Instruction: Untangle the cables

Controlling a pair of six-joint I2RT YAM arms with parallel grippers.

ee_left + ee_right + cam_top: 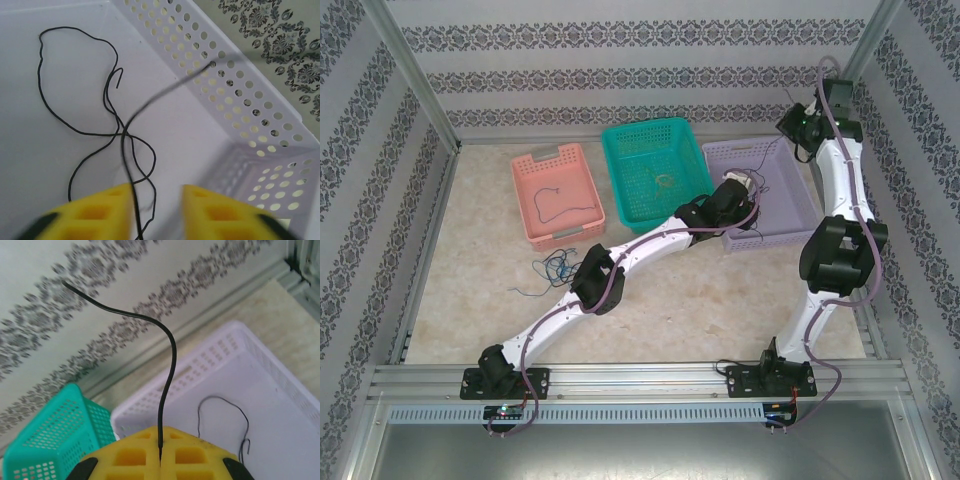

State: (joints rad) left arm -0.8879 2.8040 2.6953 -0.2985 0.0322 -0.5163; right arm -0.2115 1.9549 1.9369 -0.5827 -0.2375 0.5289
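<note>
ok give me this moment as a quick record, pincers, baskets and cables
left pincer: open, low inside the purple basket
right pincer: shut on a black cable, raised near that basket
purple basket floor: looped black strand lying loose
pink basket: one dark cable
teal basket: one yellowish cable
table: small tangle beside the left arm

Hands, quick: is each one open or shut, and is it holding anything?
Left hand: open, nothing gripped.
Right hand: shut on a black wire.
</note>
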